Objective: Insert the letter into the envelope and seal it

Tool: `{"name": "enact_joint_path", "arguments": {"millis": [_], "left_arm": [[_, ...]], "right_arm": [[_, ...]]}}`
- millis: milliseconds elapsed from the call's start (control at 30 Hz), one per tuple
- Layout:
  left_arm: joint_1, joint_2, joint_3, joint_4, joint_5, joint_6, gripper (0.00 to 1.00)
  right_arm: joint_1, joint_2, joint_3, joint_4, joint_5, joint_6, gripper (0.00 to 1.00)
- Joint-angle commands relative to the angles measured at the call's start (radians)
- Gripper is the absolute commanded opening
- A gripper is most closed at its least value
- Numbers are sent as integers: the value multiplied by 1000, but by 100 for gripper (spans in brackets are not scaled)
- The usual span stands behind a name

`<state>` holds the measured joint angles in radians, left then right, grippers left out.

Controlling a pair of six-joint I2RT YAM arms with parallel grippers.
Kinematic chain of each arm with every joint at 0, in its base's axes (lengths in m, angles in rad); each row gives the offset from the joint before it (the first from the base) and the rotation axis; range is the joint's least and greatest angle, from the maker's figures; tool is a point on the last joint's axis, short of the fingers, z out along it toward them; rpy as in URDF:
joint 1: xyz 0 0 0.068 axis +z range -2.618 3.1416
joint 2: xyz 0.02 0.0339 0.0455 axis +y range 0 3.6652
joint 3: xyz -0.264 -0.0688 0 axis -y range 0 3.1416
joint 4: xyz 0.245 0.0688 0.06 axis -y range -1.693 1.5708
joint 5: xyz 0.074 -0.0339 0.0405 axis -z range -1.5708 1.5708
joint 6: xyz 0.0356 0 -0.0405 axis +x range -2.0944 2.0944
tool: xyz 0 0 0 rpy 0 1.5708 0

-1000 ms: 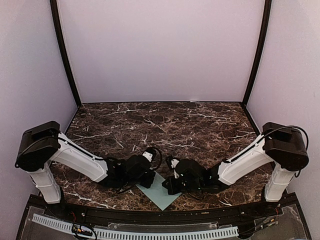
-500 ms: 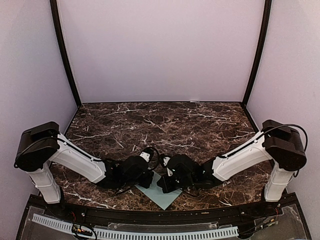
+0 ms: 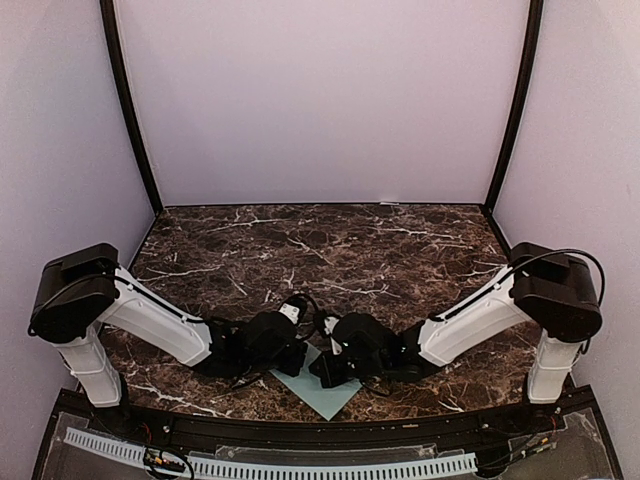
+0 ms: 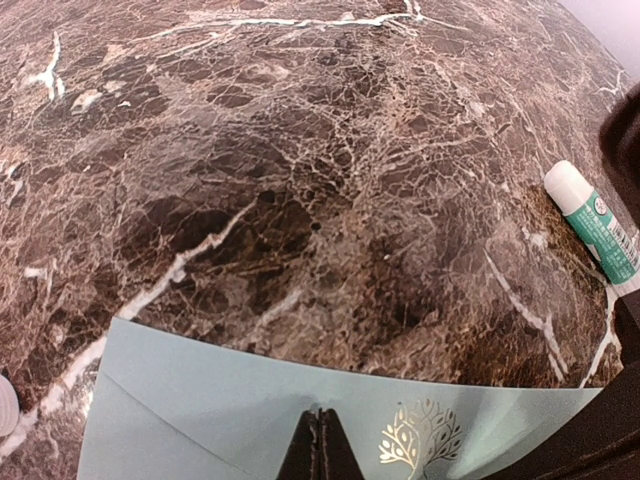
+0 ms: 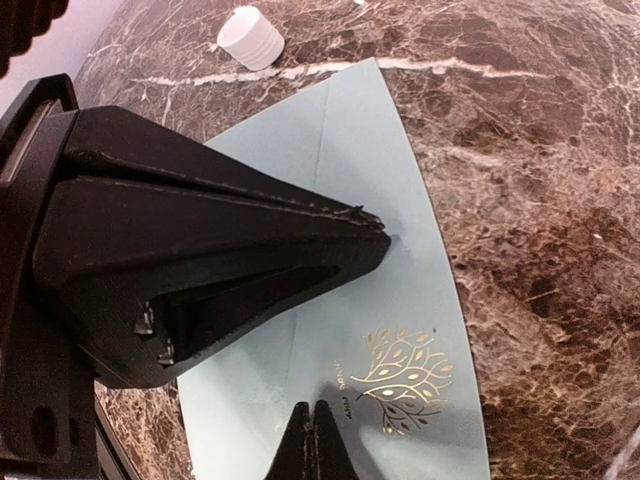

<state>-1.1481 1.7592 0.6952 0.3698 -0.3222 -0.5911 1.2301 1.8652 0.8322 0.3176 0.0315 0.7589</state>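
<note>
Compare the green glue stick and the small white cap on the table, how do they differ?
The glue stick is long, green with a printed label and one white end; the cap is short, all white and ribbed. The glue stick lies on its side, the cap appears to stand on its end. Both rest on the marble table, off the envelope.

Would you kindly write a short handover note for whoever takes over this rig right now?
Left gripper: shut, tip pressed on the envelope.
Right gripper: shut, low over its gold emblem.
Envelope: flat at the table's near edge, looks closed; no letter in view.
Glue stick and white cap lie apart nearby.
Left: confirm the seal holds, then withdraw.
</note>
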Motion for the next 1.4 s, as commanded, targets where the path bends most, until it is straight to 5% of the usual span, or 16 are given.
{"name": "enact_joint_path", "arguments": {"millis": [0,567,1000,1367], "left_arm": [[-4,-1,-30,-103,26,14,0],[-84,-42,55,-190,115,67,0],[-80,-7,73,-320,-74,-5,0],[-28,-15,13,-302,-92,1,0]], "right_arm": [[-6,17,-90,-12,35,33,0],[2,25,-147,44,23,63,0],[4,0,-187,51,33,72,0],[5,-42,-213,32,51,80,0]]}}
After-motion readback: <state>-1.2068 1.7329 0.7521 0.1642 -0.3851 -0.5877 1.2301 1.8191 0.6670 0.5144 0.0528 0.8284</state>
